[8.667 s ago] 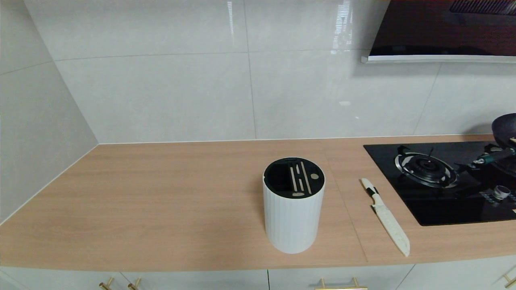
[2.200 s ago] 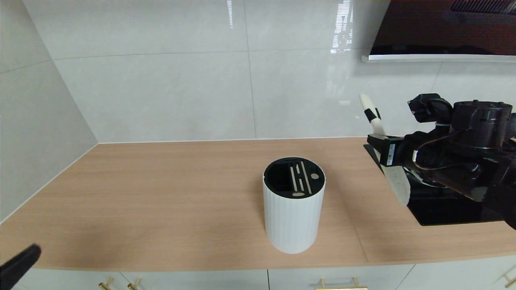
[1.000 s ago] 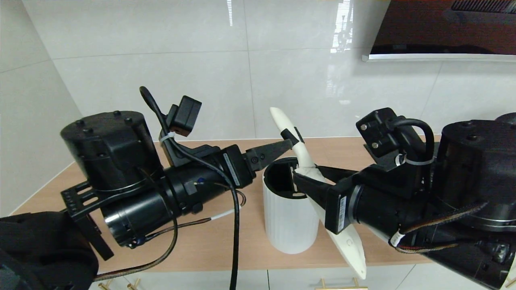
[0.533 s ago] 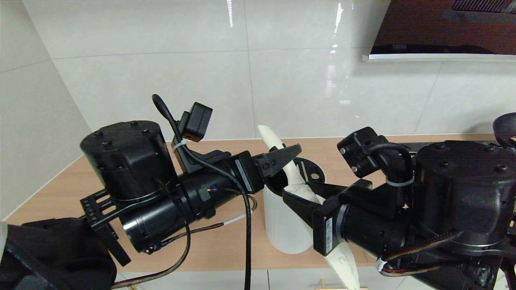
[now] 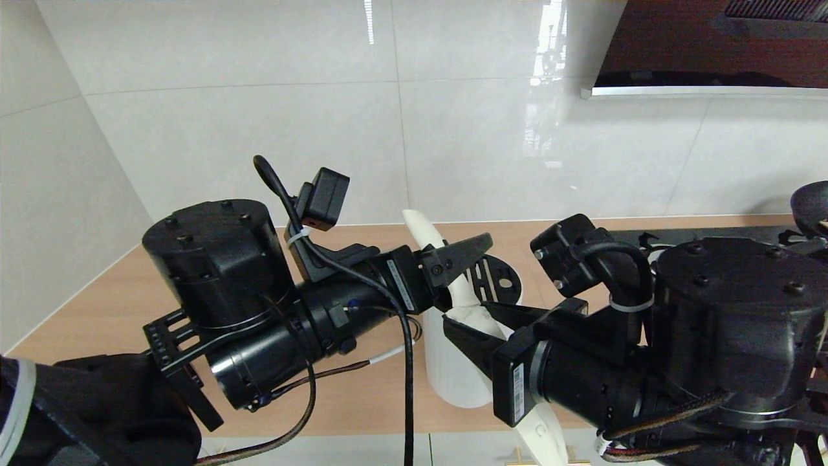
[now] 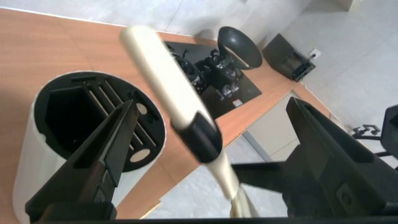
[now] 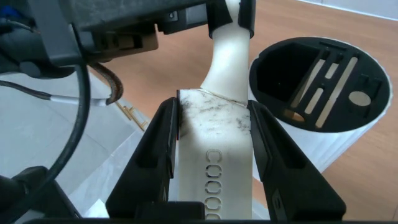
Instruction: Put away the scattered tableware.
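Head view, kitchen knife point(image 5: 424, 234): a cream knife held in the air close to the white ribbed knife block point(image 5: 453, 372), with the handle up and away and the blade slanting down toward the robot.
Head view, right gripper point(image 5: 467, 321): clamped on the blade just below the handle.
Head view, left gripper point(image 5: 456, 268): level with the handle, with one finger showing beside it.
Head view, countertop point(image 5: 97, 304): wood; the block stands on it.
Left wrist view, left gripper point(image 6: 214, 158): fingers spread wide, one on each side of the knife point(image 6: 163, 84), neither touching it.
Left wrist view, knife block point(image 6: 28, 171): the black slotted top faces up, with the gas hob point(image 6: 211, 68) beyond.
Right wrist view, right gripper point(image 7: 214, 155): both fingers press flat on the sides of the knife point(image 7: 214, 134) blade.
Right wrist view, knife block point(image 7: 348, 146): just beside the blade, its slots empty.
Step in hand: probably passing the knife from the right gripper to the left.
Doing it well: centre the handle between the left fingers and close firmly before the right gripper lets go. Then stand the blade upright, line its flat up with a long slot and lower it straight in.
Risk: letting go too soon would drop the blade.
Writing: raised characters on the blade and printed stickers on both gripper collars, not read out.
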Available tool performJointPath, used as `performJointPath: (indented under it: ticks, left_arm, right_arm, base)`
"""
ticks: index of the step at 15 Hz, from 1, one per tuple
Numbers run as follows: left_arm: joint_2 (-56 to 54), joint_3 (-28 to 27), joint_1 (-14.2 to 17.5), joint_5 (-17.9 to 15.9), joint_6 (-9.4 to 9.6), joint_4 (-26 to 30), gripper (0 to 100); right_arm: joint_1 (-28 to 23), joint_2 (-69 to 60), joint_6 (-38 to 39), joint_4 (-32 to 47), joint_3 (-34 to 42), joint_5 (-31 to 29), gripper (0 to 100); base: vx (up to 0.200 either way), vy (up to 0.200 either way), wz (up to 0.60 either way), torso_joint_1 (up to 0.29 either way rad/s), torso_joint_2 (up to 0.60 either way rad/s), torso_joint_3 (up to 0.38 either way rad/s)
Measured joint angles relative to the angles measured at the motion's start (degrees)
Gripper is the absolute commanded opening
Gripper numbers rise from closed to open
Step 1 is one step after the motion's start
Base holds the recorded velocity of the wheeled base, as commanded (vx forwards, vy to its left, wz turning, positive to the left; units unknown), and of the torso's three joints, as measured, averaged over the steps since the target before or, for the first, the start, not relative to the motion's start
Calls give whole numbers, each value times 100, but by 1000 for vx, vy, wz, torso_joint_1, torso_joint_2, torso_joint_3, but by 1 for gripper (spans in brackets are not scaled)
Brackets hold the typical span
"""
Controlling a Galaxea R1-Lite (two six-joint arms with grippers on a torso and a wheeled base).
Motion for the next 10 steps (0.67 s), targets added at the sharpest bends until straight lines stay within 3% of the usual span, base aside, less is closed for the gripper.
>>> performJointPath:
  ticks: [2, 3, 10]
  left_arm:
    - [9, 4, -7, 0, -9, 0, 100]
    - [11, 9, -20, 0, -11, 0, 0]
    - [33, 39, -49, -2, -4, -22, 0]
  right_arm:
    - [11, 2, 1, -2, 0, 2, 0]
    - [11, 2, 1, -2, 0, 0, 0]
    - [16, -29, 1, -13, -6, -6, 0]
  base:
    - [0, 0, 0, 0, 0, 0]
    - [0, 0, 0, 0, 0, 0]
    - [0, 0, 0, 0, 0, 0]
